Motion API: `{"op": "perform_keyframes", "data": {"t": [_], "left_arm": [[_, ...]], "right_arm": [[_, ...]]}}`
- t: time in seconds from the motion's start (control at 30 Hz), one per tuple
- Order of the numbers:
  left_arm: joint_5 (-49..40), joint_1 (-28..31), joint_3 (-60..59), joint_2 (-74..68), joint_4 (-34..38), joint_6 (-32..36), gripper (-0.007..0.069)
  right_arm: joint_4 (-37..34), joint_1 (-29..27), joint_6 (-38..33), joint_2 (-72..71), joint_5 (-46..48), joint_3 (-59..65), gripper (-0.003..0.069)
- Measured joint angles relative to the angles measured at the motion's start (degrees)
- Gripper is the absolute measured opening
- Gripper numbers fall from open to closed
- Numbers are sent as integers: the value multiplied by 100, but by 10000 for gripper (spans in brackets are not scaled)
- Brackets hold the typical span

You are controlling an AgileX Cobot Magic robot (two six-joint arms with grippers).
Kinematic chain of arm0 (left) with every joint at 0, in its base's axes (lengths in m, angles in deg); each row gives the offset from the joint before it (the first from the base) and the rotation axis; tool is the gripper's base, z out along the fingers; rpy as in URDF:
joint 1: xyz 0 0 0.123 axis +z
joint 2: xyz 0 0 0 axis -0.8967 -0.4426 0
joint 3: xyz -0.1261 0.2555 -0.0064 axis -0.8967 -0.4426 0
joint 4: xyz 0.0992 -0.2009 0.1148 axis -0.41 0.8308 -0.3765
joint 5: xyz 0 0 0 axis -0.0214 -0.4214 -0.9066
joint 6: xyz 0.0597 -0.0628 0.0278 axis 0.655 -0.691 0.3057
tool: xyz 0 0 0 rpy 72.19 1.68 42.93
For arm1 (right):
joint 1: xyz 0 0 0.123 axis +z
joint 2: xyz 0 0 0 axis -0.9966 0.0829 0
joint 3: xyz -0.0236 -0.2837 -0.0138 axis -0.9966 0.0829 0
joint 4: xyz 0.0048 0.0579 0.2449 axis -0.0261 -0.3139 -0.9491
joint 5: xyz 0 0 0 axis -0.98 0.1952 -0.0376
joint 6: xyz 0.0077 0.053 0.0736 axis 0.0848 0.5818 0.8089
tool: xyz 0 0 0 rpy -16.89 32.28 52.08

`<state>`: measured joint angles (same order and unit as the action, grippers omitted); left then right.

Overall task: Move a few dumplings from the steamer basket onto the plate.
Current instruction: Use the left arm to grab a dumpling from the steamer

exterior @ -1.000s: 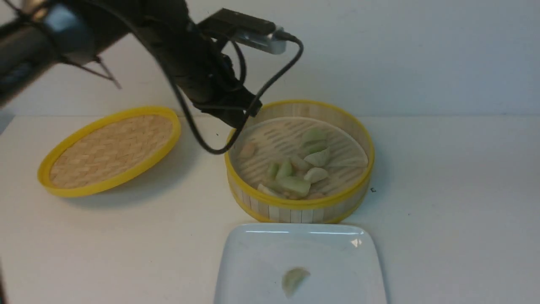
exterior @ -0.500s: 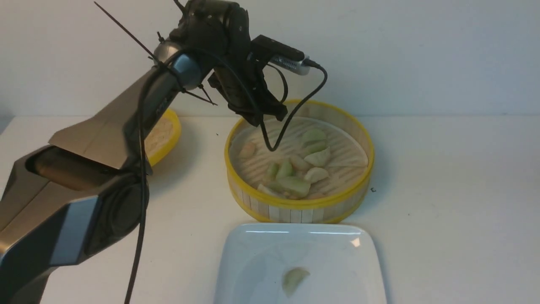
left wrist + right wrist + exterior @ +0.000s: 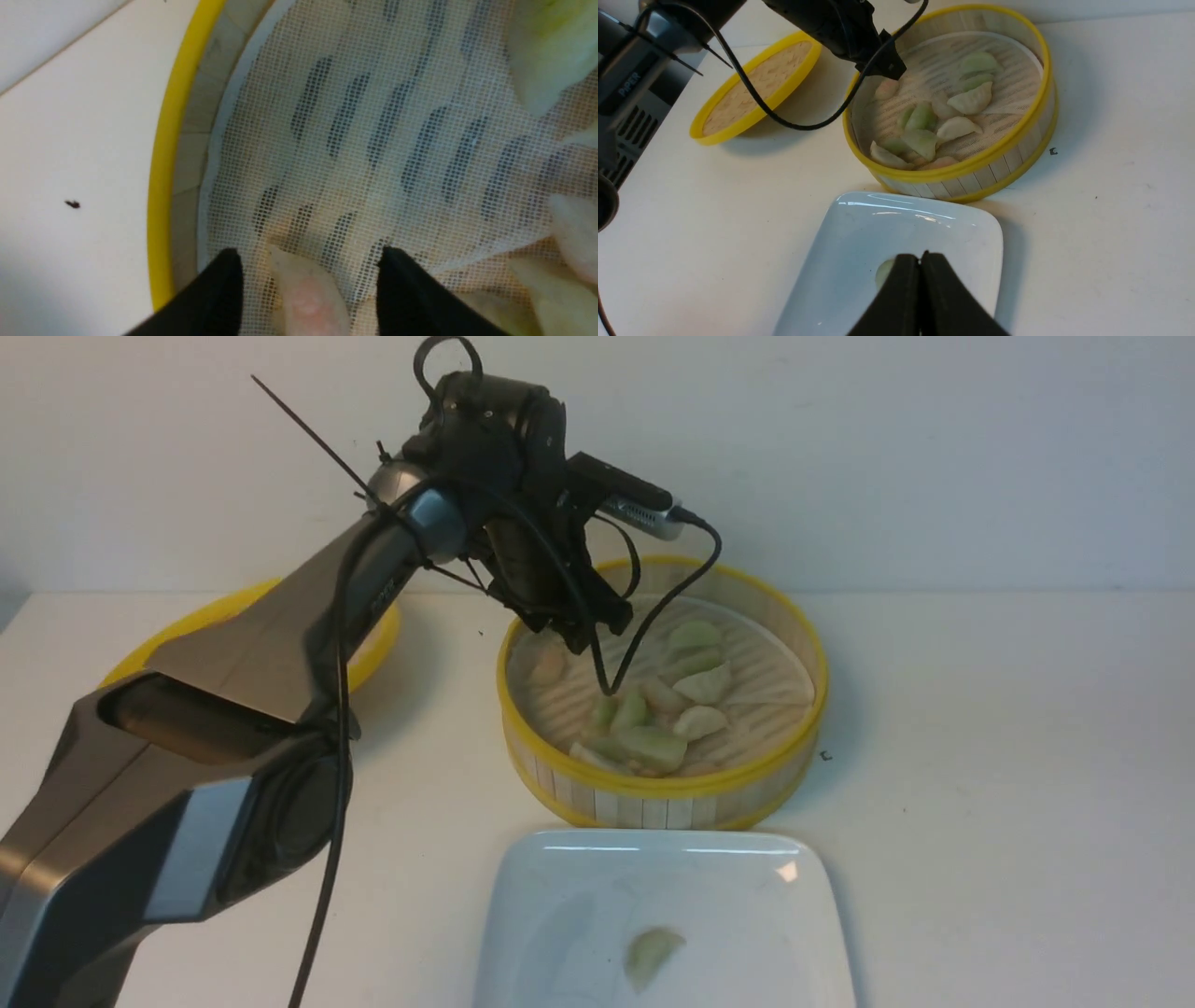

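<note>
The steamer basket [image 3: 665,791] stands mid-table and holds several dumplings [image 3: 653,743], pale green and cream. A pinkish dumpling [image 3: 549,665] lies apart from them at the basket's left side. My left gripper [image 3: 571,640] reaches down into the basket over it. In the left wrist view the gripper [image 3: 308,262] is open, with the pinkish dumpling [image 3: 309,298] between the jaws, untouched. The white plate [image 3: 560,905] lies in front of the basket with one pale green dumpling [image 3: 652,954] on it. My right gripper [image 3: 920,256] is shut and empty above the plate [image 3: 840,252], partly hiding that dumpling [image 3: 882,273].
The shallow woven lid [image 3: 373,637] with a yellow rim lies left of the basket, mostly hidden behind my left arm; it shows whole in the right wrist view [image 3: 756,88]. A black cable [image 3: 616,653] hangs from the left wrist into the basket.
My left arm has swung right from the basket's rear-left rim and dropped into the basket, over the pinkish dumpling. The dumplings and the plate have not moved.
</note>
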<state>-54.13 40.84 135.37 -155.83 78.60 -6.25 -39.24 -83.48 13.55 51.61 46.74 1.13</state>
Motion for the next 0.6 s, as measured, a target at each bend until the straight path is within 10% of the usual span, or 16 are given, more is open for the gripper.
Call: {"op": "perform_keyframes", "data": {"t": [0.33, 0.6], "left_arm": [[2, -27, 0, -205, -47, -200, 407], [2, -188, 4, -218, -345, -252, 127]], "right_arm": [[2, 0, 0, 0, 85, 0, -13], [7, 0, 0, 0, 209, 0, -13]]}}
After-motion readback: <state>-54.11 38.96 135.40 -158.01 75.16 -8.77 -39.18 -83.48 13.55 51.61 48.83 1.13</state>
